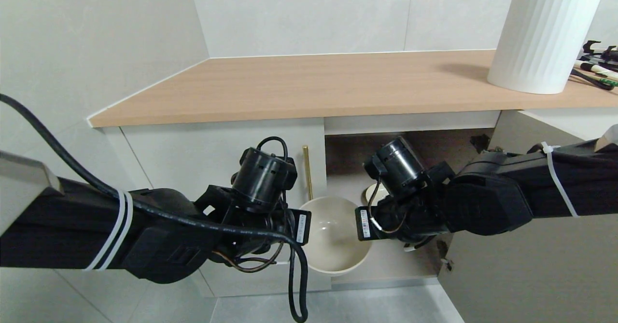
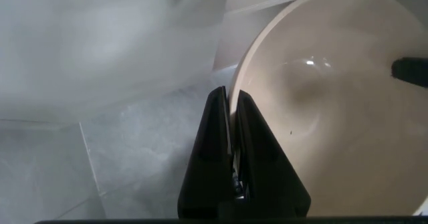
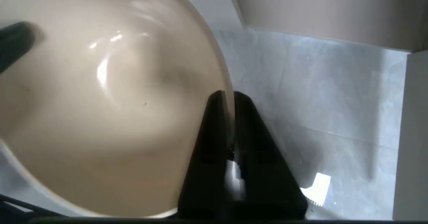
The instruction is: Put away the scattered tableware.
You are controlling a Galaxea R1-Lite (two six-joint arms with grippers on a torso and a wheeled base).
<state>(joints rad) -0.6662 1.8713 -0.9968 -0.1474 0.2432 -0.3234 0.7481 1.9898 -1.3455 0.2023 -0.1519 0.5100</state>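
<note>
Left claw [image 2: 232, 103]: clamped on cream bowl [image 1: 333, 241], left rim
Right claw [image 3: 232, 107]: clamped on its right rim
Wrist stickers [image 1: 302, 226]: print unreadable
Dish [image 1: 372, 192] in cabinet [image 1: 347, 175]: mostly hidden

Cabinet opening [image 1: 347, 180] under the front edge of the worktop [image 1: 314, 81]: the bowl [image 1: 333, 238], pinched at opposite rims by the left gripper [image 2: 231, 107] and right gripper [image 3: 229, 107], stands across its mouth. The brass handle [image 1: 307, 171] flanks it left, the swung-out door [image 1: 521, 265] right; a small dish [image 1: 371, 192] sits inside. Passage remains above the bowl's rim.
</note>
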